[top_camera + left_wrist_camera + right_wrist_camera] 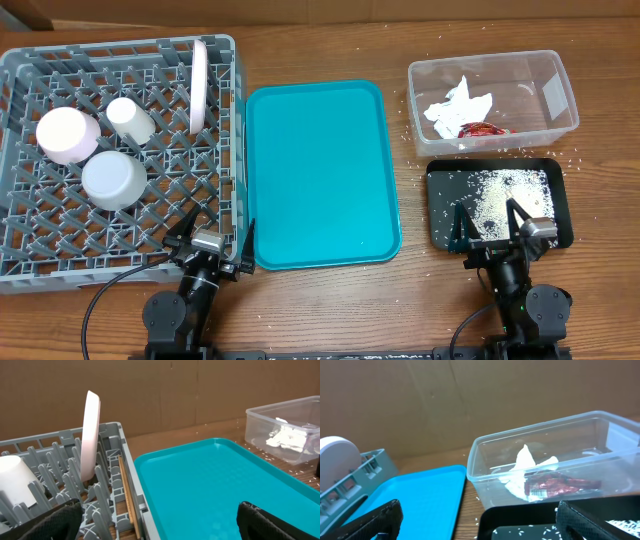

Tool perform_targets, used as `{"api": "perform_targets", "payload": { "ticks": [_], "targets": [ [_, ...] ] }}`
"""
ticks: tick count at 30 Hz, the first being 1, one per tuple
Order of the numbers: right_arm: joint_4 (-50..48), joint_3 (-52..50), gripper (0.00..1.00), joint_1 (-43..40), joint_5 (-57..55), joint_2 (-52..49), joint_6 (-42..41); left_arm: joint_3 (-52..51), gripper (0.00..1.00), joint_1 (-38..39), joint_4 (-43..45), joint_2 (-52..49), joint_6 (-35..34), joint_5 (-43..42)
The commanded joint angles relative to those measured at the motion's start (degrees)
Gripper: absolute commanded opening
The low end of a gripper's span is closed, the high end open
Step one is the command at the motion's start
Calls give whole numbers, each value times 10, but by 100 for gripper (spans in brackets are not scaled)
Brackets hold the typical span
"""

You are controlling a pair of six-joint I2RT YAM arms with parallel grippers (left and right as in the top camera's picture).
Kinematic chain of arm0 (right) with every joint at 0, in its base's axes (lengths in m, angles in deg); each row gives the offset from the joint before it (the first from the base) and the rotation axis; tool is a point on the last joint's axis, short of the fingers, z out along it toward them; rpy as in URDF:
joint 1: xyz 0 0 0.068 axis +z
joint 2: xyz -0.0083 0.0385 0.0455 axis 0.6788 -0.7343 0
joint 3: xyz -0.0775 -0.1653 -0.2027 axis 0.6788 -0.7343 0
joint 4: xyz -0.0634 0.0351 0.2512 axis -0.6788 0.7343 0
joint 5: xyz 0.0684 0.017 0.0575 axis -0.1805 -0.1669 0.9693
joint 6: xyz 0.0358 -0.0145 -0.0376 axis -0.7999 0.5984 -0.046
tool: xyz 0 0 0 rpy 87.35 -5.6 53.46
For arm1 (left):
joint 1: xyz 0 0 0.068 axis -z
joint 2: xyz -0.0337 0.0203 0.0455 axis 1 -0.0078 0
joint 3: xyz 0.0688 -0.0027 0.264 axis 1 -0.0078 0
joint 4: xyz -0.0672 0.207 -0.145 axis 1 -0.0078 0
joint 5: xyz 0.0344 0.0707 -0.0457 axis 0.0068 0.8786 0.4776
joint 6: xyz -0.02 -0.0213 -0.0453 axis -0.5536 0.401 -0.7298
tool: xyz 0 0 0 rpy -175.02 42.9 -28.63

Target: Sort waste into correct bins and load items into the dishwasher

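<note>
**Both grippers open and empty at the near edge; only stray grains lie loose**

Seen from overhead, the left gripper (213,232) sits at the near right corner of the grey dish rack (120,45), jaws spread wide and holding nothing. The dishes lie ahead of it and to its left: a plate (199,85) standing on edge with its long axis running away from the arm, a small cup (130,117), and two pale bowls (67,135) on the lattice floor.

The right gripper (490,222) is also wide open and empty, hovering at the near edge of the black tray (432,200), which holds a spread of rice grains (500,192). Straight beyond it stands the clear tub (560,75), with the white napkin (455,105) and red wrapper (482,129) inside.

The teal tray (320,170) lies between the arms. A few scattered grains (411,128) dot the wood beside the tub's left wall — ahead of the right gripper, and well apart from the left. If anything needs picking up, the right arm looks the nearer one; sorting and loading otherwise appear finished.
</note>
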Motion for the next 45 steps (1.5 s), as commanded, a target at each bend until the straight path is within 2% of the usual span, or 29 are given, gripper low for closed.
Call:
{"api": "perform_targets", "payload": {
  "ticks": [1,8,12,45],
  "targets": [
    [-1,-6,100,3,-12,7,21,-3,100,1,1,6,-7,7],
    [1,-6,100,3,-74,7,30,-3,100,1,0,6,-7,7],
    [2,-6,100,3,-67,7,63,-3,100,1,0,6,-7,7],
    [1,-6,100,3,-67,6,63,-3,100,1,1,6,-7,7]
  ]
}}
